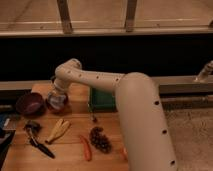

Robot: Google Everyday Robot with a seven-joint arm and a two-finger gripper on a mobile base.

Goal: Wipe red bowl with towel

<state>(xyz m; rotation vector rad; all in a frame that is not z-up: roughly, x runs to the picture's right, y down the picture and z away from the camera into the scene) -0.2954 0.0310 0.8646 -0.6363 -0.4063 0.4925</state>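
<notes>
Red bowl point(51, 106) sits on the table point(70, 146), just beside 1 darker bowl point(29, 104). My gripper point(57, 98) hangs right over it, placed for wiping, I judge; whether it grips the towel I cannot tell.

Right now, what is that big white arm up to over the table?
The robot's arm reaches left across the wooden table. Its gripper is low over what looks like the red bowl, next to a darker bowl. A pale bundle at the gripper, probably the towel, seems pressed into the red bowl, as if wiping. A green tray, a banana and a red pepper lie untouched.
</notes>
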